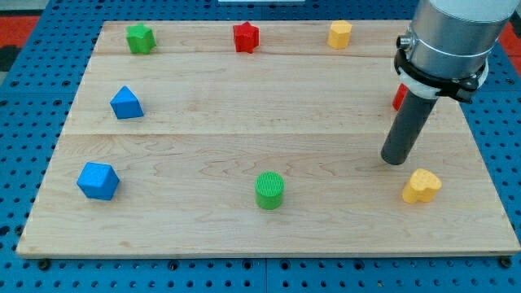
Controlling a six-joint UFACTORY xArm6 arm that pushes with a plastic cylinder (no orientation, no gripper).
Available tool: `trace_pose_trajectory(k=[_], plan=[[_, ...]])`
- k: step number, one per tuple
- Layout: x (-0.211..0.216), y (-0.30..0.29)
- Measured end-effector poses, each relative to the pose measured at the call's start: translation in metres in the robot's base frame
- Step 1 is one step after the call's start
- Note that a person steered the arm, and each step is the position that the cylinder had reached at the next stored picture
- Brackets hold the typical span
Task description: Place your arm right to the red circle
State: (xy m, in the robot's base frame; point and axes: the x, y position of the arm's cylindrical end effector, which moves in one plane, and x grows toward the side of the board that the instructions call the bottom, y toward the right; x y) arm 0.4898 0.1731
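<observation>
Red circle [398, 98]: mostly hidden behind rod, only red sliver showed, up-right of my tip [395, 161] | Tip: bare rod, touched no block | Yellow heart [422, 186]: just down-right.

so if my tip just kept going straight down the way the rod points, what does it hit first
The wooden board itself: my tip already looks to be at its surface, on bare wood. No block lies under it; the yellow heart sits just to its lower right, seemingly apart.

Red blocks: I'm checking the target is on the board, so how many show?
2. A red star sits at the view's top centre. A red block, mostly hidden behind the arm, lies at the right, just above my tip.
</observation>
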Motion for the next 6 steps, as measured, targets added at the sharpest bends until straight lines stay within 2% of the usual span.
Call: trace_pose_trajectory(k=[2, 3, 4, 5, 6], plan=[[-0.001, 0.011], [-0.021, 0.064], [-0.074, 0.079], [-0.084, 0.08], [-0.118, 0.063]])
